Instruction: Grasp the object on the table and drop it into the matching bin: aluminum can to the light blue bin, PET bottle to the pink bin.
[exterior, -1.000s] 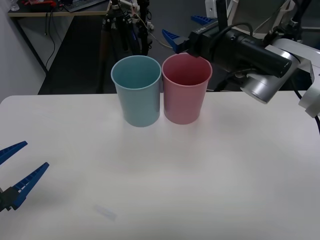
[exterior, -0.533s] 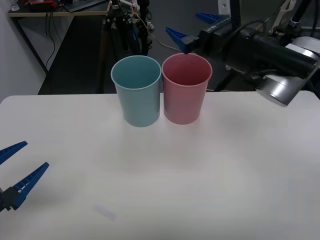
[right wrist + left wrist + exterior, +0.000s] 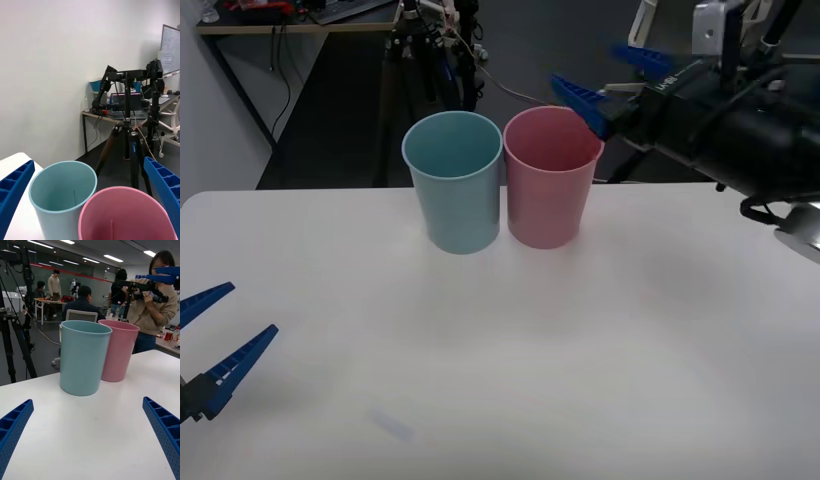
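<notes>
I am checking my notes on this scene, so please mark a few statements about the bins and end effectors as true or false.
1. The pink bin stands on the robot's right of the light blue bin. True.
2. The two bins stand far apart. False: they stand side by side, about touching.
3. The right end effector is shut on a bottle. False: it is open, holding nothing, raised beside the pink bin's rim.
4. The left end effector is open, low over the table. True.
</notes>
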Motion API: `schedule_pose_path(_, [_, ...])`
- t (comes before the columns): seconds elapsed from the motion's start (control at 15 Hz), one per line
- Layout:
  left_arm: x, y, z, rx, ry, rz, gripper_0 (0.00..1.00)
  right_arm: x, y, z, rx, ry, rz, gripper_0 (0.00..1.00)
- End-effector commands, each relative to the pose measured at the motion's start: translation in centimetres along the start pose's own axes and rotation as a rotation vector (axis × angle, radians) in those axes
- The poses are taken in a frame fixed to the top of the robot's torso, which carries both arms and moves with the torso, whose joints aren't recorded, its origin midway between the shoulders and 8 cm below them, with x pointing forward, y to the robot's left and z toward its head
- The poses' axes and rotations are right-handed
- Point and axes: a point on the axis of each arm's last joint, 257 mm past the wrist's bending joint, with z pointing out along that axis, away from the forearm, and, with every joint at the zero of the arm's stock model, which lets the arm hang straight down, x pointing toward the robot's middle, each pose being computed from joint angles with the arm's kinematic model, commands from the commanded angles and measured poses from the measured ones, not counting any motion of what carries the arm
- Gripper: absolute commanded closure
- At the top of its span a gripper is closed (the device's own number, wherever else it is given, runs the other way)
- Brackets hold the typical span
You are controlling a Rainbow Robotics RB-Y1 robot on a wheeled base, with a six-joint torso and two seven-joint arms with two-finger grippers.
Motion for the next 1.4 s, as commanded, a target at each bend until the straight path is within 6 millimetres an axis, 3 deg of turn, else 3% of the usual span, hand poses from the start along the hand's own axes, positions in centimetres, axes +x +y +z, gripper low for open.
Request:
schedule_pose_path(0.07, [0.0, 0.0, 0.0, 0.0, 0.0, 0.0, 0.0, 0.7, -0.5, -3.4, 0.037, -0.001, 0.031, 0.0])
schedule_pose_path(0.4, [0.0, 0.0, 0.0, 0.0, 0.0, 0.0, 0.0, 2.4, -0.6, -8.4, 0.087, -0.008, 0.094, 0.0])
schedule_pose_path(0.73, [0.0, 0.0, 0.0, 0.0, 0.0, 0.0, 0.0, 4.8, 0.9, -12.3, 0.07, -0.036, 0.159, 0.0])
schedule_pose_path(0.93, [0.0, 0.0, 0.0, 0.0, 0.0, 0.0, 0.0, 6.6, 1.2, -14.8, 0.09, -0.032, 0.126, 0.0])
schedule_pose_path(1.4, [0.0, 0.0, 0.0, 0.0, 0.0, 0.0, 0.0, 12.2, 2.5, -19.4, 0.165, 0.012, 0.232, 0.0])
